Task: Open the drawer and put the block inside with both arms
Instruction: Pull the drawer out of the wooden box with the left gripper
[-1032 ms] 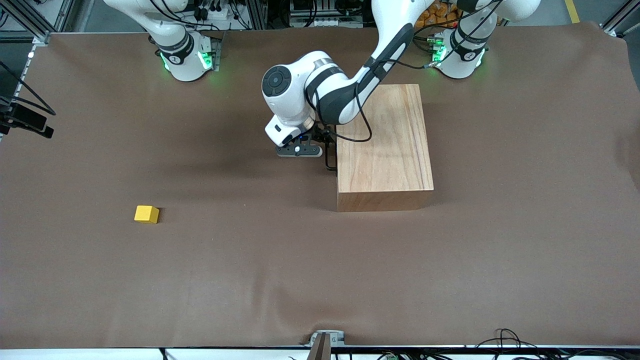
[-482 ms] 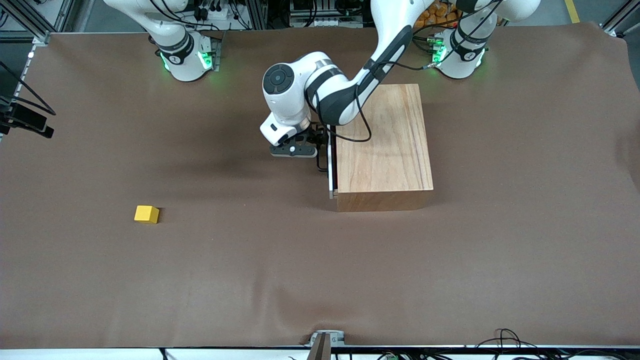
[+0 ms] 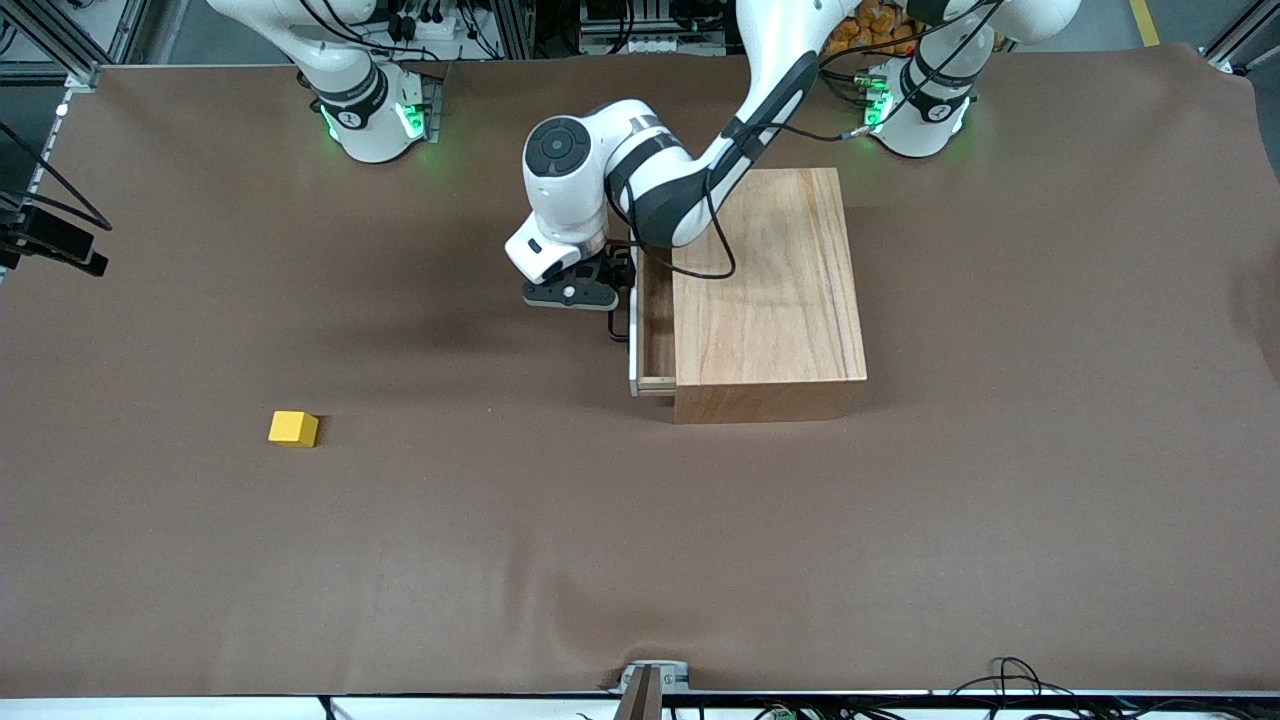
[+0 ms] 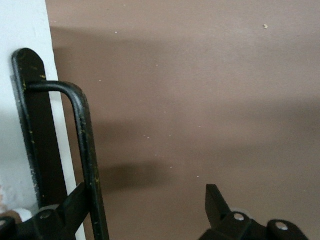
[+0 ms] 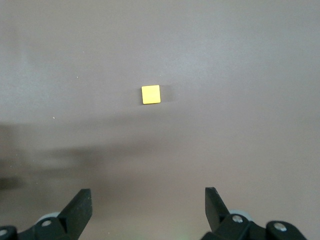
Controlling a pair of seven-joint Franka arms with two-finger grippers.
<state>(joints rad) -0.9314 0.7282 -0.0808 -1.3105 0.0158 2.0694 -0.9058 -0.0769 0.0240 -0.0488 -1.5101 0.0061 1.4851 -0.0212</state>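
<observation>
The drawer (image 3: pixel 656 335) stands partly pulled out of the wooden box (image 3: pixel 775 290), toward the right arm's end of the table. My left gripper (image 3: pixel 616 297) is at the drawer's front panel, open. In the left wrist view (image 4: pixel 145 207) one of its fingers (image 4: pixel 75 205) sits hooked inside the black wire handle (image 4: pixel 84 140), against the white front panel (image 4: pixel 30 30). The yellow block (image 3: pixel 293 428) lies on the table mat, apart from the box and nearer the front camera. My right gripper (image 5: pixel 147 210) is open and empty, high over the block (image 5: pixel 151 94).
The brown mat (image 3: pixel 640 540) covers the whole table. The arm bases (image 3: pixel 372 115) stand along the table's edge farthest from the front camera. My right gripper (image 3: pixel 50 240) hangs at the right arm's end of the table.
The drawer has slid out of the box toward the right arm's end, from shut to partly open. My left gripper moved the same way with the handle. The block has not moved.
</observation>
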